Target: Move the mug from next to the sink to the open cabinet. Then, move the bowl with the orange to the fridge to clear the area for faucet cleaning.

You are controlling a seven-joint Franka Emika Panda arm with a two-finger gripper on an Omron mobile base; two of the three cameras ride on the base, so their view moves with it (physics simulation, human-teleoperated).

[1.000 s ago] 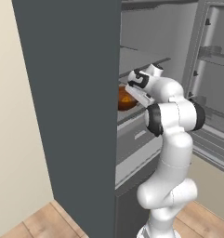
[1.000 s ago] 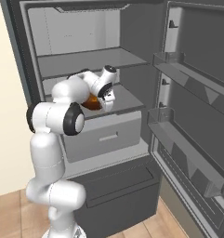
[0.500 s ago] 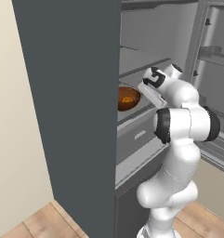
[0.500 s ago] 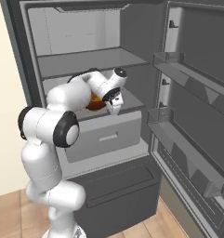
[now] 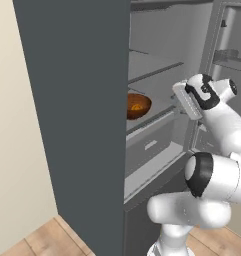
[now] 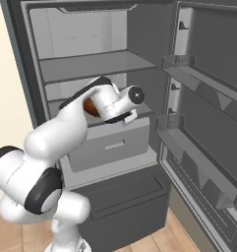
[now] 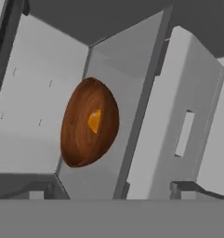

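Brown glossy bowl (image 5: pixel 138 105) resting on a grey shelf (image 5: pixel 154 114) inside the open fridge (image 6: pixel 80 59), near the shelf's front edge, above a pale drawer (image 6: pixel 112 143) with a slot handle; orange (image 5: pixel 137 106) lying inside the bowl, its top showing over the rim; in the hand view the scene is rolled sideways, bowl (image 7: pixel 89 122) seen against the shelf with the orange (image 7: pixel 94 121) at its centre, drawer front (image 7: pixel 184 130) alongside; gripper (image 5: pixel 184 100) in front of the shelf edge, apart from the bowl, nothing visible between its fingers; whether its fingers stand wide or narrow, cannot tell; fridge door (image 6: pixel 208 113) swung open to the right, with grey door bins (image 6: pixel 198 165); white arm (image 6: pixel 56 142) partly covering the bowl in the right base view; wooden floor (image 5: pixel 42 240) below.
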